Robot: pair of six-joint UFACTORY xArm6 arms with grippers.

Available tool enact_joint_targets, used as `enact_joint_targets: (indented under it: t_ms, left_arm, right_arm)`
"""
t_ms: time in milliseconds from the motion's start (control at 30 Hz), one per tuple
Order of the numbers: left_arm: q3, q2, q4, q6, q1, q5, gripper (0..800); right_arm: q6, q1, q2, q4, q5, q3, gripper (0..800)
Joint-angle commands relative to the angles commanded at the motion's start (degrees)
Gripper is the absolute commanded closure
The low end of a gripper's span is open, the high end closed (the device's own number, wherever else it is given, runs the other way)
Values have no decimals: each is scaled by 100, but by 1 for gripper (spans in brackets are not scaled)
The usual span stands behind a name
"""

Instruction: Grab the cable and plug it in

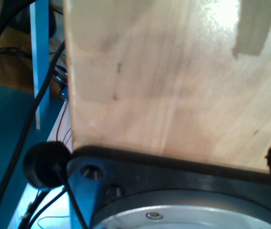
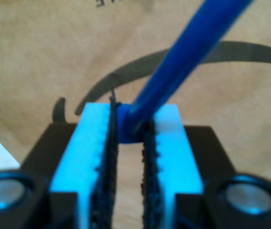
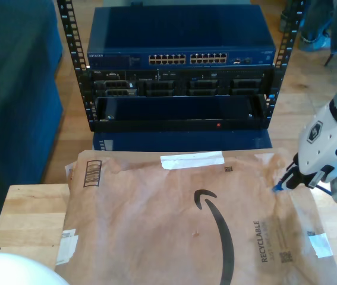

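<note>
The blue cable (image 2: 192, 52) runs out from between the light-blue fingers (image 2: 94, 143) of my second gripper (image 2: 128, 125), which is shut on it near its blue end. In the exterior view my second gripper (image 3: 287, 180) hangs on the white arm at the exterior view's right, just above the brown paper mailer (image 3: 174, 225), with a short blue bit of the cable (image 3: 278, 187) at its tips. The rest of the cable trails down to the right. The first wrist view looks at a wooden board (image 1: 173, 86).
A rack at the back holds a blue network switch (image 3: 180, 41) with a row of ports (image 3: 186, 59) and more units below. The mailer covers a wooden table (image 3: 31, 219). A black base plate (image 1: 173, 171) and black cords (image 1: 11, 143) lie by the board.
</note>
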Motion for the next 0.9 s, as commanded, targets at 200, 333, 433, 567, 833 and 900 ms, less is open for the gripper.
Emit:
enact_joint_targets:
  t_ms: [200, 333, 433, 567, 833, 900]
  left_arm:
    - [0, 0, 0, 0, 0, 0, 0]
    - [0, 0, 0, 0, 0, 9, 0]
    - [0, 0, 0, 0, 9, 9, 0]
    - [0, 0, 0, 0, 0, 0, 0]
    - [0, 0, 0, 0, 0, 0, 0]
    - [0, 0, 0, 0, 0, 0, 0]
  right_arm:
    - [-9, 167, -9, 18, -352, -141, 800]
    - [26, 791, -237, 9, -844, 132, 800]
    - [35, 1029, -316, 18, -1327, 352, 800]
    - [18, 1204, -290, 9, -2004, 404, 800]
    - [-9, 1354, -167, -26, -3042, 352, 800]
    - [-26, 1327, -88, -35, -3051, 369, 800]
